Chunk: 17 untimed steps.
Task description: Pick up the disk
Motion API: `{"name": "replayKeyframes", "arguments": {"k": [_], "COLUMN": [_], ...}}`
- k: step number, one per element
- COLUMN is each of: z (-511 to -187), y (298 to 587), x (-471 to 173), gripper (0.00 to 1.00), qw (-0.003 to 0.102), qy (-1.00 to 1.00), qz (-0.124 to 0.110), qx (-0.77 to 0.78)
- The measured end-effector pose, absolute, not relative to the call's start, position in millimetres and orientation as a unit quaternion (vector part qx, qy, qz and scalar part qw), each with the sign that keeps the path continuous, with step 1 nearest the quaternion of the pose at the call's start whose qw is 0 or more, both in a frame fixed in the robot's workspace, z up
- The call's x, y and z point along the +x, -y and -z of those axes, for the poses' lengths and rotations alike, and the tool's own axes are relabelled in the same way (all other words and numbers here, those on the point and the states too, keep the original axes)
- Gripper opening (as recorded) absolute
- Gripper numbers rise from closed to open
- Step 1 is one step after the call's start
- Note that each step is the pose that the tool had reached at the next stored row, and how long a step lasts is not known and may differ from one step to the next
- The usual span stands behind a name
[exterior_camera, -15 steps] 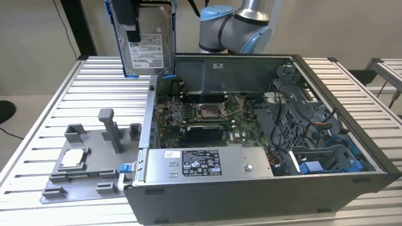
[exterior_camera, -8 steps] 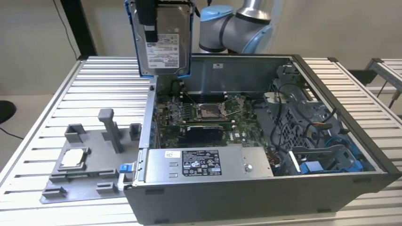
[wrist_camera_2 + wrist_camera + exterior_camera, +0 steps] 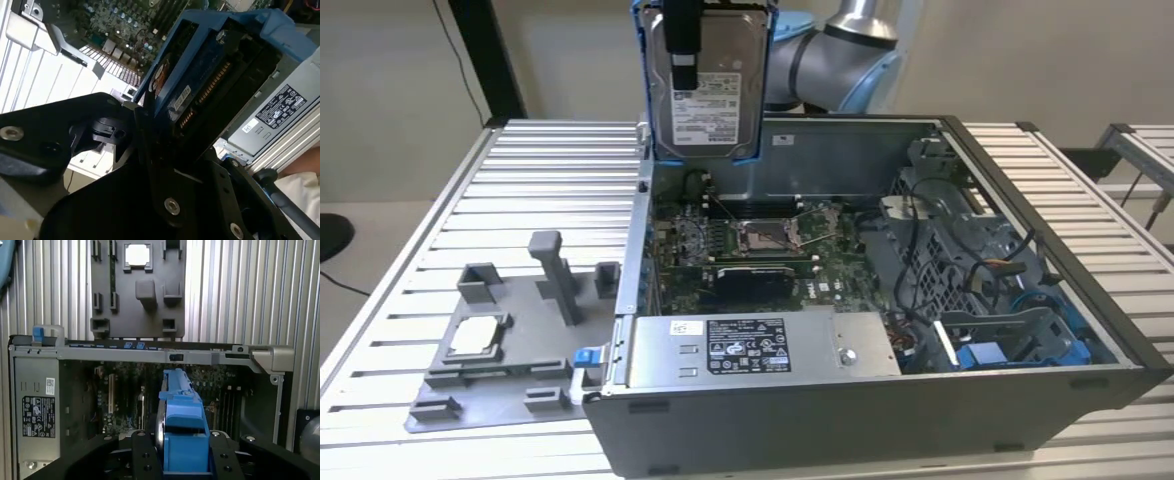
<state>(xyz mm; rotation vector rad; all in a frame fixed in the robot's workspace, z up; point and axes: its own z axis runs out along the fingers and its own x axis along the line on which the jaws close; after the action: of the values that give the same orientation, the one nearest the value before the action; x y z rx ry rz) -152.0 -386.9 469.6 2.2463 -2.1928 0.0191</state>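
The disk [image 3: 714,100] is a silver-grey hard drive with a white label, framed by a blue carrier. It hangs upright above the back left corner of the open computer case [image 3: 1121,345], clear of its rim. My gripper [image 3: 686,72] is shut on it, with one black finger [image 3: 680,45] running down the labelled face. In the first wrist view the blue carrier edge of the disk [image 3: 182,425] stands between the black gripper [image 3: 182,462] fingers, high over the motherboard. In the second wrist view the disk [image 3: 200,85] shows its connector edge beyond the fingers [image 3: 145,140].
Inside the case lie the motherboard [image 3: 761,240], a grey power supply [image 3: 747,345] and a fixed blue bracket [image 3: 1014,350]. On the exterior view's left, a grey fixture plate [image 3: 494,400] holds a small square silver chip [image 3: 474,335]. The slatted metal table [image 3: 400,250] surrounds everything.
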Motion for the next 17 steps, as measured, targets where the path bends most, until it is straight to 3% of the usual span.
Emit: {"name": "replayKeyframes", "arguments": {"k": [17], "z": [-469.6], "y": [386.9], "x": [-74.8], "gripper": [0.0], "qw": [0.001], "qy": [0.699], "qz": [-0.006], "qx": [0.716]}}
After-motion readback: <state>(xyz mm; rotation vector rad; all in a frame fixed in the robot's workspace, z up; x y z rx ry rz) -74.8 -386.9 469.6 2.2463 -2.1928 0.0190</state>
